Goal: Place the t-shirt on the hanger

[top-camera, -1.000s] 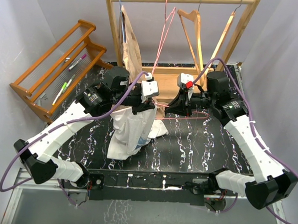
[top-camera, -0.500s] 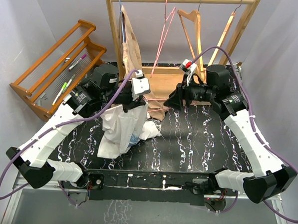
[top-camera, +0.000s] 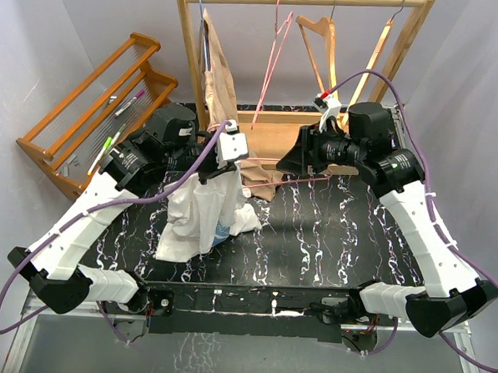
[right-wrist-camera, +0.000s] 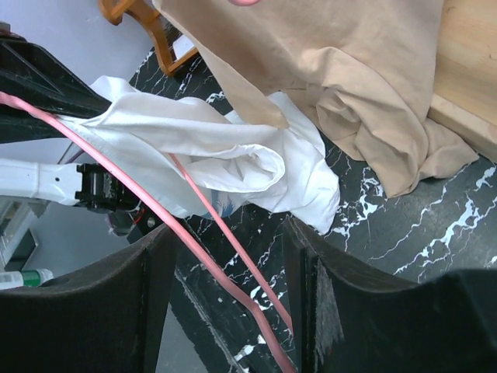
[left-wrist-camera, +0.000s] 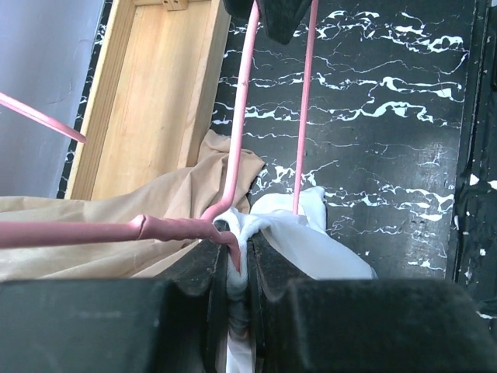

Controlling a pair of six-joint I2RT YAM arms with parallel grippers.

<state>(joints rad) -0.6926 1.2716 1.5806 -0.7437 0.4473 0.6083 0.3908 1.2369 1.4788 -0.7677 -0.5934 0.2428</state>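
**A:** Pink wire is what I'm watching. Has the right gripper let go of the thin pink wire hanger?

**B:** Yes. A second ago its jaws were clamped. Now they stand apart and the wire only runs through the gap. Whether it rests against one finger, I can't tell from the wrist view.

**A:** And the left gripper?

**B:** Closed, pinching a fold of the white cotton t-shirt together with a bend of the hanger. It has swung toward nine o'clock. The shirt now hangs from it on that side of the black marbled table, with its lower part on the surface. It sits just beside the crumpled beige-tan garment at twelve.

**A:** What does that mean for the task?

**B:** The left arm alone now carries both. One wire leg seems to enter the cloth, but the shirt isn't draped over the hanger's shoulders yet. I'd judge the right gripper is free to regrip.
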